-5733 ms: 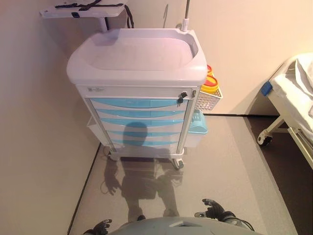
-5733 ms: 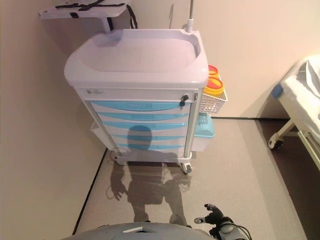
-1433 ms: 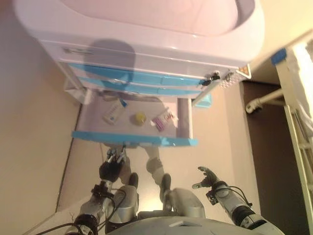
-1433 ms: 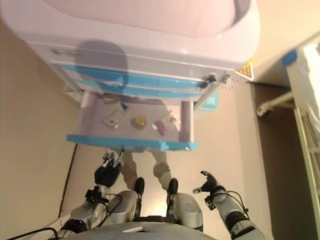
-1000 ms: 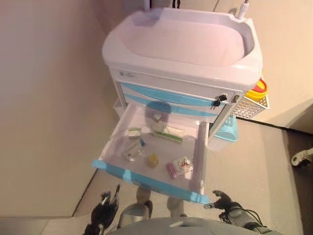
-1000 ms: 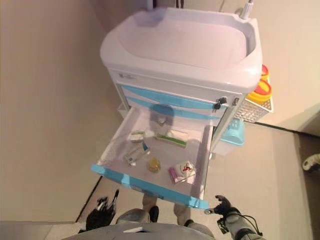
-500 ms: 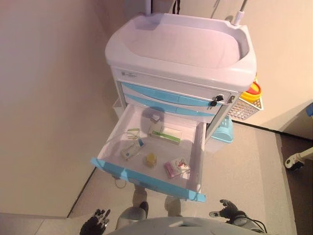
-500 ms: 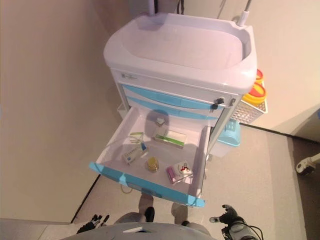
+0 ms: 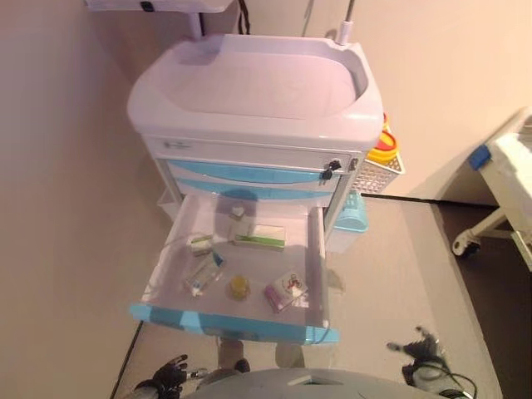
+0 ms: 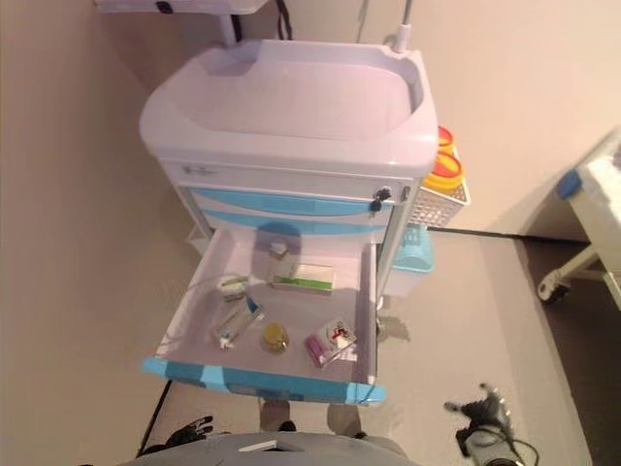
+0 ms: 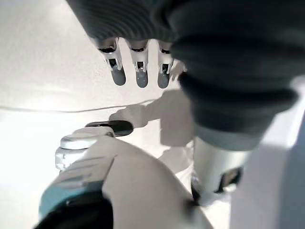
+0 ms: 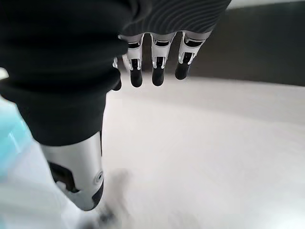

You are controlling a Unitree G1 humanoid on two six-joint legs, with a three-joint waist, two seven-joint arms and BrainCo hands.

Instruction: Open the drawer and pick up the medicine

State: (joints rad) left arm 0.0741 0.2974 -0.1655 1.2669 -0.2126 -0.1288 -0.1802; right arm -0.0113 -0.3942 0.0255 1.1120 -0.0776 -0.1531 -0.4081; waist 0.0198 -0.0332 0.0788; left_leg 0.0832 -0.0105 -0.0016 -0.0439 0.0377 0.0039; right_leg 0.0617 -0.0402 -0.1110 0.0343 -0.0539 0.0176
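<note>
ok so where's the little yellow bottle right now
In the left eye view the yellow bottle lies in the open drawer, near its blue front, between the tube and the pink packet.

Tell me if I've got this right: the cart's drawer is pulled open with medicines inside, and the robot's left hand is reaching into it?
Not quite. The drawer is open with medicines inside, but the left hand hangs low in front of it, open and empty, as the left eye view shows.

Warmly, unevenly lit, with a soft shadow inside the open drawer (image 9: 249,258), glare bleaching the floor (image 11: 43,109) beside it, wrist views blurred up close.
</note>
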